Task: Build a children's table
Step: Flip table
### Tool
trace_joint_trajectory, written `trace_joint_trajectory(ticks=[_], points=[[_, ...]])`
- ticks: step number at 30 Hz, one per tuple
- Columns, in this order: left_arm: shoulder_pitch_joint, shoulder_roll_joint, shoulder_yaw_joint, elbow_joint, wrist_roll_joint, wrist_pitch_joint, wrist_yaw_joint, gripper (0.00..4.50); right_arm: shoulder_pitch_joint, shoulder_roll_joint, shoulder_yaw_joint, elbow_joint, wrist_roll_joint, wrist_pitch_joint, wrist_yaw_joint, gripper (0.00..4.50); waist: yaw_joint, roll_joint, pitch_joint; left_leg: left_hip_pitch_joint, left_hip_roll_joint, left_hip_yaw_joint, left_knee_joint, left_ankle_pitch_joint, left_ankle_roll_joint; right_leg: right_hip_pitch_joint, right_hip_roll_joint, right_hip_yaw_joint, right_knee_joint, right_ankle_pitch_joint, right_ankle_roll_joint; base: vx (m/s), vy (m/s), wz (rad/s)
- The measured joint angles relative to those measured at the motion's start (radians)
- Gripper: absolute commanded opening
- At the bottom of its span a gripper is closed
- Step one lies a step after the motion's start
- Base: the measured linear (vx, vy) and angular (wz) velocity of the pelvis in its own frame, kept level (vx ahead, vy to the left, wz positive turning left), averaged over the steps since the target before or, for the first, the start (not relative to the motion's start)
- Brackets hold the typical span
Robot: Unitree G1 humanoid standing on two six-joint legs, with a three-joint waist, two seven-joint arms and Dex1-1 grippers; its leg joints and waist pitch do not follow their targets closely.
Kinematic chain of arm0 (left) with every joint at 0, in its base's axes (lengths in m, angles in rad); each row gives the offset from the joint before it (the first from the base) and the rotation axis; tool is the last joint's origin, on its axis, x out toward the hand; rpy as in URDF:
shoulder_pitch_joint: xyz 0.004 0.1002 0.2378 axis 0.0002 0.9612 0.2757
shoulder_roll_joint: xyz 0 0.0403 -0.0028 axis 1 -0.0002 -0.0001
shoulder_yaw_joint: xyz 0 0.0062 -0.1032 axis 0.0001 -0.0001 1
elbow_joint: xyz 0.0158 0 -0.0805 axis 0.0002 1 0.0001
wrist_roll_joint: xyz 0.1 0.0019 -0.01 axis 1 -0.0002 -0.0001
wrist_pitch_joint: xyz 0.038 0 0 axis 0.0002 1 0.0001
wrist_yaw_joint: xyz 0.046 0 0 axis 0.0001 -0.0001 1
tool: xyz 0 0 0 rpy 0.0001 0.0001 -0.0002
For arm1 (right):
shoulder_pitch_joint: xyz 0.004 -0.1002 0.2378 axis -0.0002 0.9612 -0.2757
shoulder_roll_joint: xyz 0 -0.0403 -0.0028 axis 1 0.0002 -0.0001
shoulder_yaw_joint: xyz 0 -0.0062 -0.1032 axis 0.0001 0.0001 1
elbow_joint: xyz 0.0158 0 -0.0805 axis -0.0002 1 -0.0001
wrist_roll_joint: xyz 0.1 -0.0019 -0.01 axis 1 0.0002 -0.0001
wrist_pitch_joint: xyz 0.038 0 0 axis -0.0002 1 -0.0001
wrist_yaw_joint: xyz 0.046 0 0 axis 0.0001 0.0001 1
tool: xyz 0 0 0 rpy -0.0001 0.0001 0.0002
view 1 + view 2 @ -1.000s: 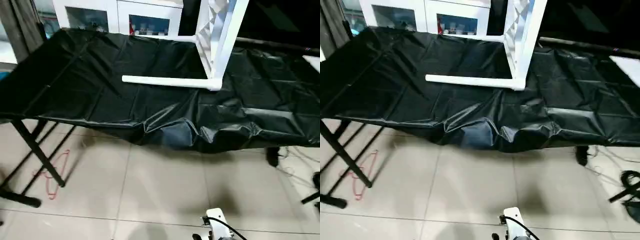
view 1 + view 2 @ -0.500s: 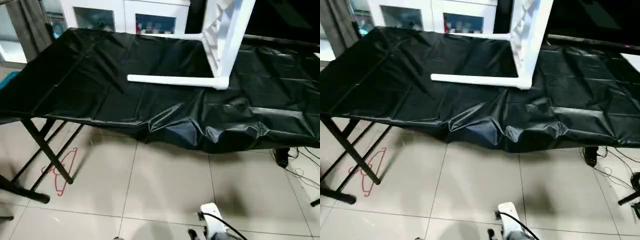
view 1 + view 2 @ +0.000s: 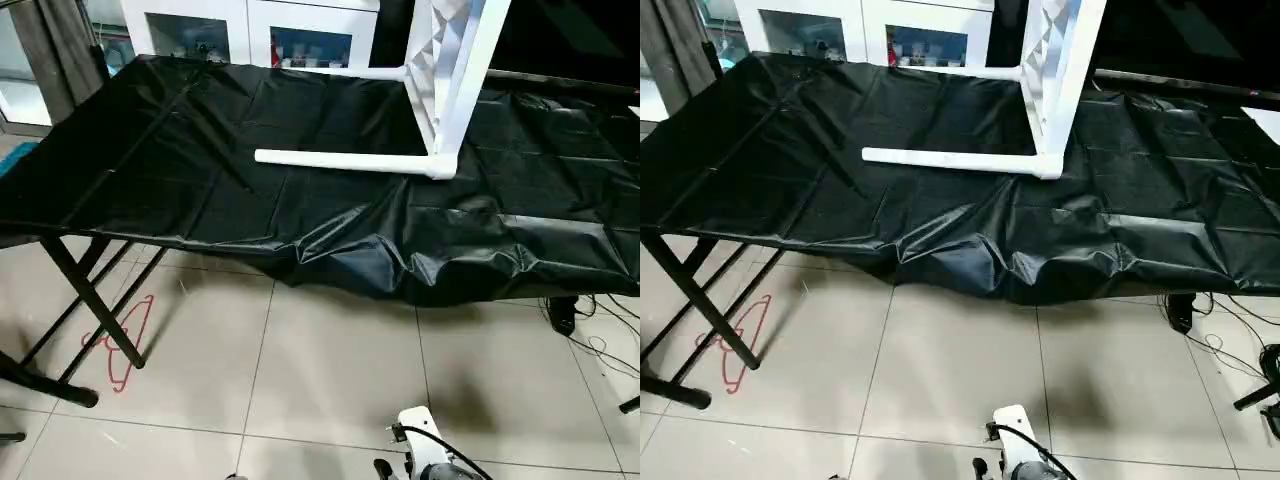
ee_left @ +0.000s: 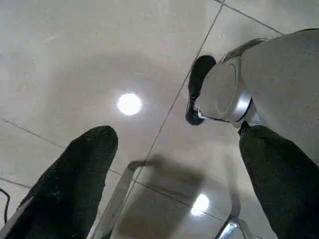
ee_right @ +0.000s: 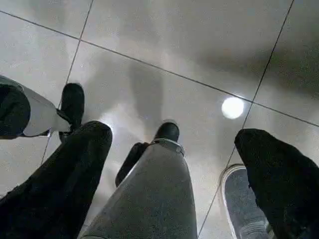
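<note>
The children's table [image 3: 445,90] lies tipped on its side toward the far right of the counter [image 3: 200,170], well ahead of both claws. Its tabletop [image 3: 455,60] stands on edge, ribbed underside facing left. One leg [image 3: 340,160] lies flat on the black sheet, pointing left from the tabletop's near corner; a second leg [image 3: 350,72] juts left farther back, close to the counter's far edge. Behind that edge stands a white cabinet [image 3: 250,30] with glass doors.

The counter's near edge is uneven: the black sheet [image 3: 400,260] sags and bunches over it below the tabletop's corner. Left of the legs the covered surface is broad and flat. Folding legs [image 3: 90,300] hold the counter up at its left end, with a red hanger [image 3: 125,340] on the floor beside them. Cables [image 3: 590,330] trail on the floor at the right.

Both claws hang low over the tiled floor [image 4: 99,50], well short of the counter. The left claw [image 4: 174,164] is released, fingers [image 4: 79,174] spread wide with nothing between them. The right claw [image 5: 174,164] is likewise released, its fingers [image 5: 65,169] wide apart; the robot's leg and feet show past them.
</note>
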Motion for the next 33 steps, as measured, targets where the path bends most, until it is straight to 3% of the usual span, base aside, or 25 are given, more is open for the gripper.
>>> trace_joint_trajectory(ticks=[11,17,33], points=[[-0.032,0.011,-0.026,-0.002,0.024,-0.005,-0.017,4.44,0.0,0.0,0.0,0.0,-0.003,0.0,0.0,4.5,0.008,0.0,0.0,0.0,0.0,0.0,0.0,0.0,0.0,0.0,0.0,0.0,0.0,0.0,0.0,0.0,0.0,0.0],[-0.052,0.017,-0.042,-0.002,0.034,-0.006,-0.032,4.44,0.0,0.001,0.0,0.0,-0.003,0.0,0.0,4.5,0.023,-0.001,0.0,0.0,0.0,0.0,0.0,0.0,0.0,0.0,0.0,0.0,0.0,0.0,0.0,0.0,0.0,0.0],[-0.101,0.035,-0.077,-0.001,0.061,-0.01,-0.055,4.44,0.0,-0.002,0.01,0.0,-0.021,0.0,-0.018,4.5,0.025,-0.004,0.002,0.0,0.0,0.0,0.0,0.001,-0.001,0.0,0.0,0.0,0.001,0.0,0.0,0.0,0.0,0.0]])
